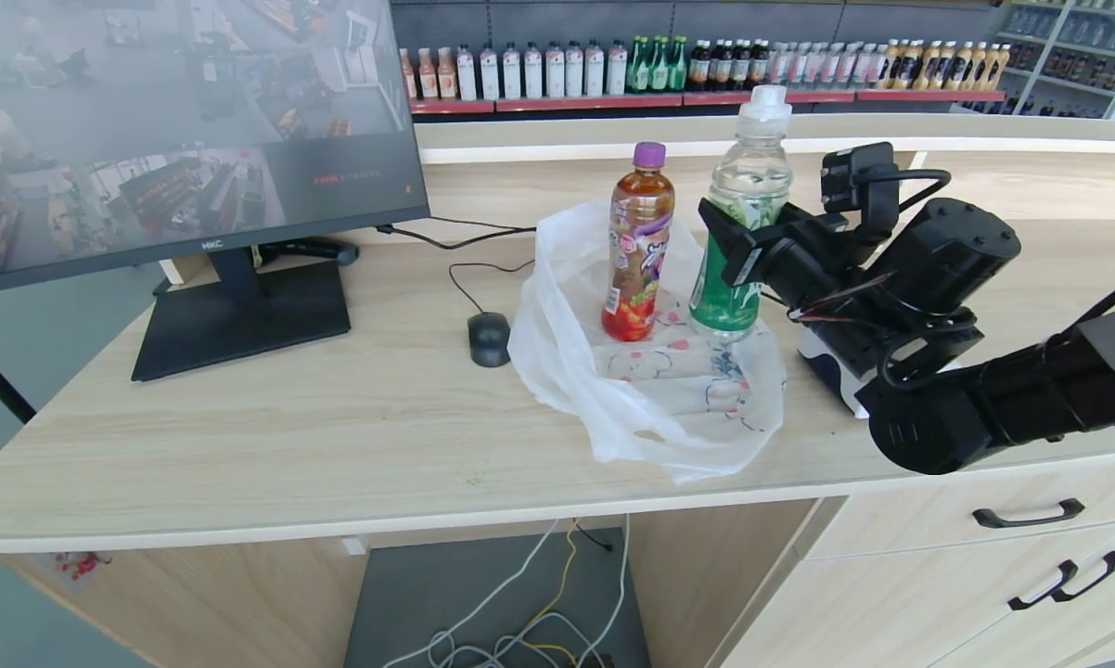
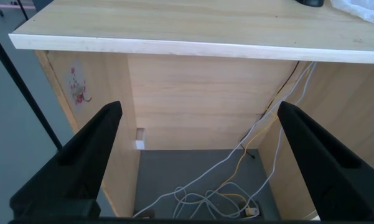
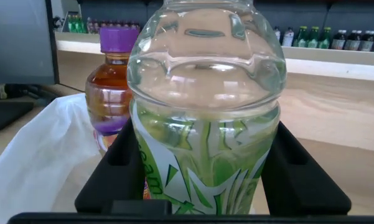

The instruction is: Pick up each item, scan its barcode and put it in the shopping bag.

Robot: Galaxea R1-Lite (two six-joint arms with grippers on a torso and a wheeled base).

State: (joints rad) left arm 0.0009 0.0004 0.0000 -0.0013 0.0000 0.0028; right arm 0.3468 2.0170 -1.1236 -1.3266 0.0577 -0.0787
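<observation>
Clamping the green-labelled bottle (image 1: 750, 186) from both sides, the right gripper (image 1: 734, 252) has its black fingers (image 3: 115, 168) pressed against the label, around the middle of the bottle's body. The bottle (image 3: 205, 81) is upright. Its upper part is see-through, what it holds looks colourless, and a white cap closes it. Its foot is just above the shopping bag (image 1: 557, 353), a thin white plastic bag lying crumpled and spread on the counter (image 1: 335, 417).

Just beside it on the robot's left, apart from the fingers, a juice bottle (image 1: 638, 241) stands upright on the same plastic. It is filled with amber-orange drink up to the neck and topped by a purple cap. In the right wrist view the juice bottle (image 3: 109, 93) shows behind the held one, with the bag (image 3: 37, 143) bunched next to it. One wall of the bag rises behind the juice bottle. Whether the juice bottle stands inside the bag's mouth or merely on top of it cannot be told.

Farther left on the counter are a dark mouse (image 1: 489, 339) and a monitor (image 1: 177, 121) on a flat black stand.

The left gripper (image 2: 199, 106) is in front of the counter's front edge (image 2: 174, 37), its fingers spread wide and holding nothing, facing the kneehole where loose cables (image 2: 224, 186) lie.
</observation>
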